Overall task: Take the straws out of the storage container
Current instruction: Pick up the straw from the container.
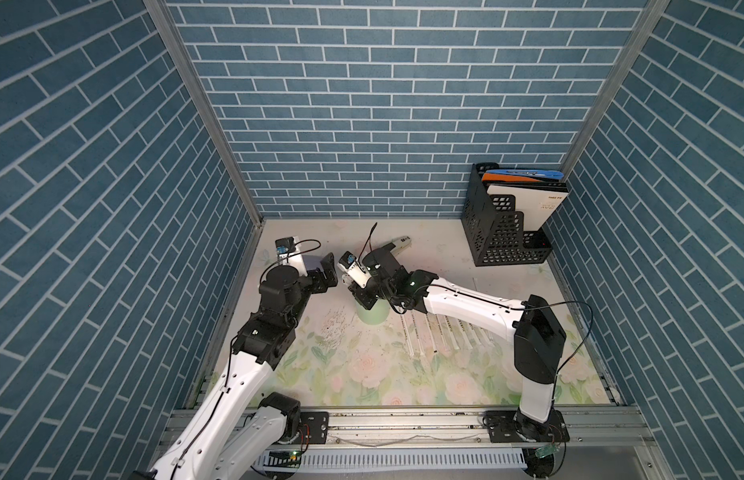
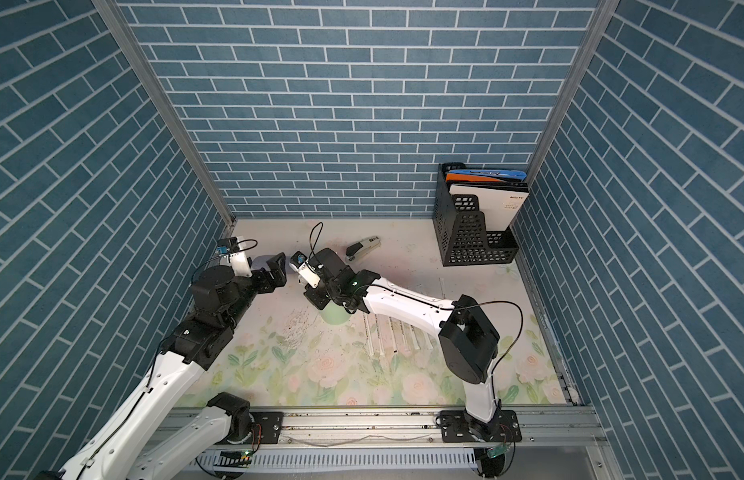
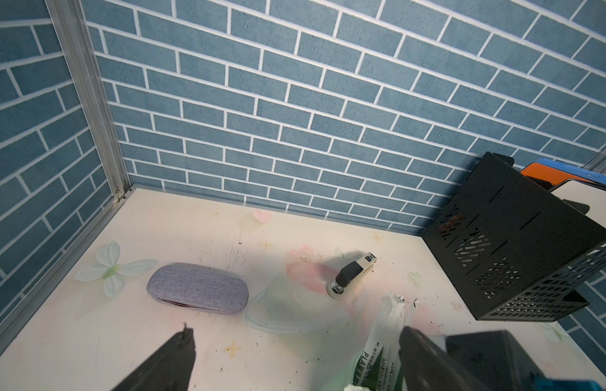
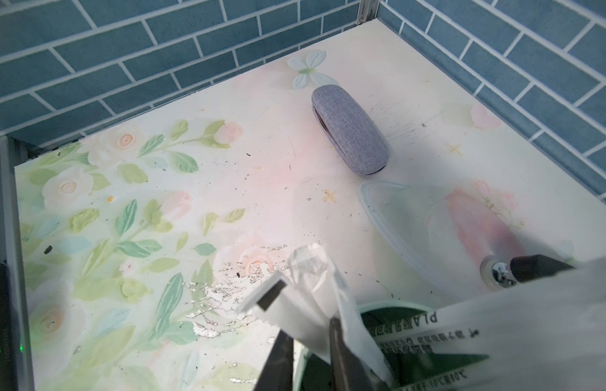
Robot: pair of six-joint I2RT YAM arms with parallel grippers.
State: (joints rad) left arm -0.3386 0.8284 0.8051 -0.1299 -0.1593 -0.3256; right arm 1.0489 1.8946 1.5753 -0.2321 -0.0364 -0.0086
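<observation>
The storage container (image 1: 372,316) stands upright on the desk (image 1: 362,374), and the right claw (image 1: 363,300) hangs directly over its mouth, fingers pointing down. The right wrist view shows the container's mint rim (image 4: 389,307) just below that claw (image 4: 308,326), with several straws (image 4: 349,315) leaning out of the mouth. The two dark fingers (image 4: 278,355) stand close together with one paper-wrapped straw between them. Whether they press it cannot be told. A row of straws (image 1: 437,337) lies flat on the desk just beside the container, on its right-arm side, partly under the right forearm. The left claw (image 1: 326,270) is raised at the container's far left side, apart from it, jaws spread wide and holding nothing. The left wrist view confirms the wide gap (image 3: 296,331), with straw tips (image 3: 391,304) near one finger. A stapler (image 2: 364,246) lies beyond the container, towards the back wall.
</observation>
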